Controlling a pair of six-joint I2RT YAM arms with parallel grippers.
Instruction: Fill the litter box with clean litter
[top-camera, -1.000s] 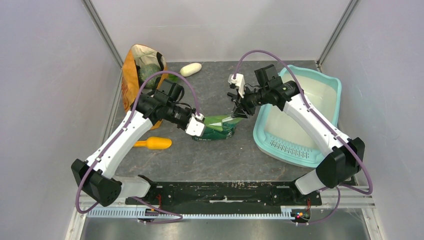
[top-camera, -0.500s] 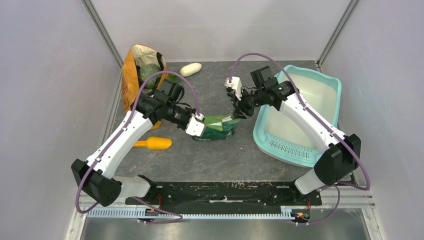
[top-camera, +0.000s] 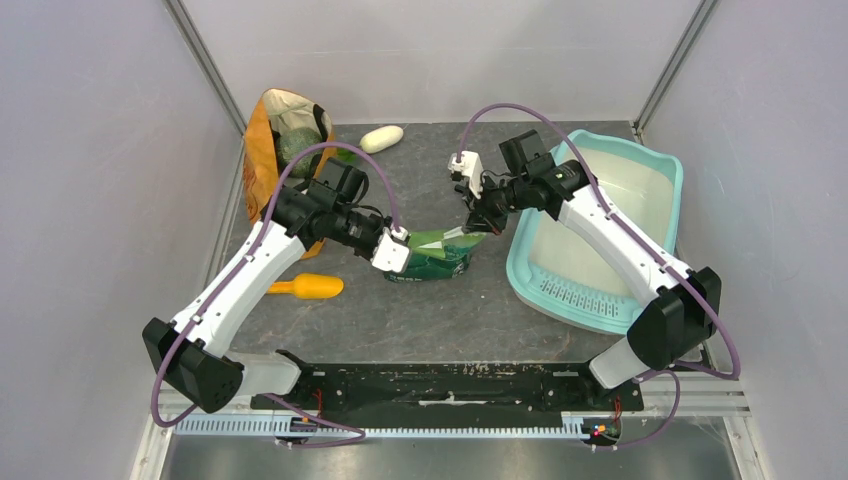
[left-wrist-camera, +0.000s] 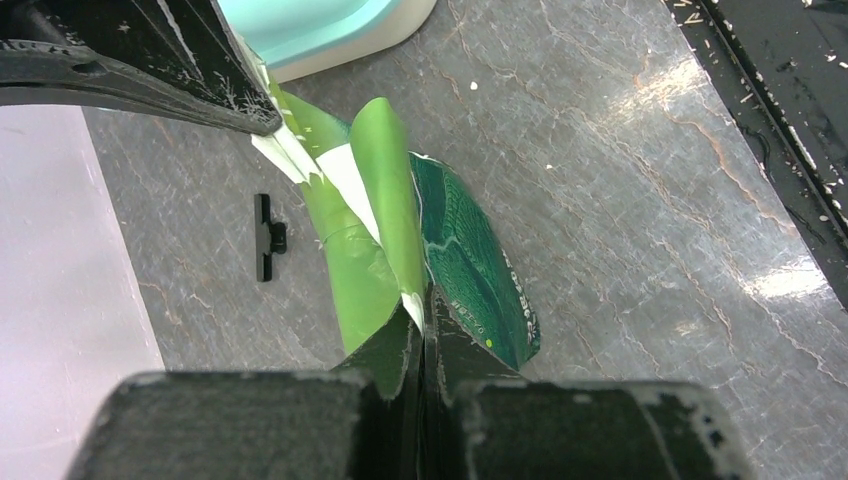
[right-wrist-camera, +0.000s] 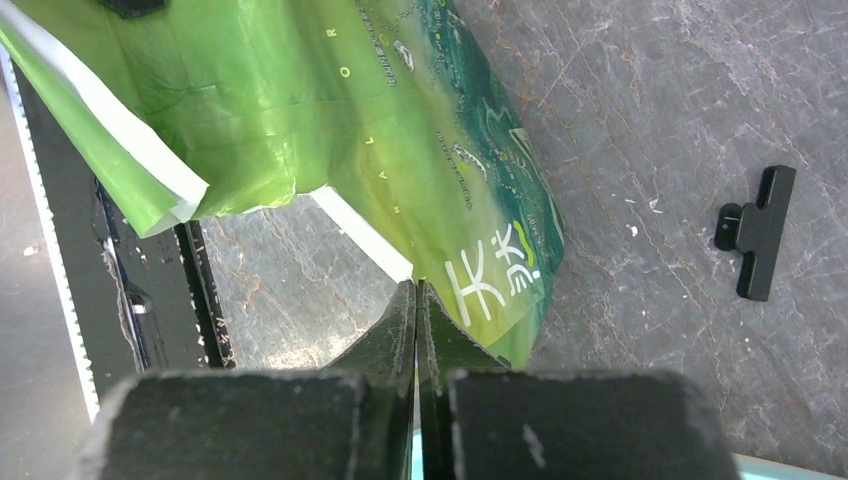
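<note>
Pale walls (top-camera: 100, 150) close in a grey, veined surface (top-camera: 450, 320). On its right side lies the litter box (top-camera: 585, 293), set at a slant, grille end nearest the arm bases, its whitish floor showing; the right arm reaches across over it. A corner of its rim also shows at the top of the left wrist view (left-wrist-camera: 330, 25).

Just left of the box, mid-surface, sits a green bag (top-camera: 435, 255), crumpled and printed. The left claw (top-camera: 400, 250) is pressed together on the bag's left end; its wrist view shows the fingers (left-wrist-camera: 425, 345) flat against each other with a fold of green plastic nipped between them. The right claw (top-camera: 478, 228) pinches the bag's upper right edge, and its fingers (right-wrist-camera: 415, 320) meet with no gap at the bag's white border. Between the two grips the bag's mouth is slack and raised off the surface.

A small black clip (left-wrist-camera: 267, 237) lies flat beside the bag, apart from it. An orange scoop (top-camera: 310, 287) lies under the left arm. At the far left corner stands an orange-tan cloth bag (top-camera: 262, 165), with a white oval object (top-camera: 382, 138) near it.
</note>
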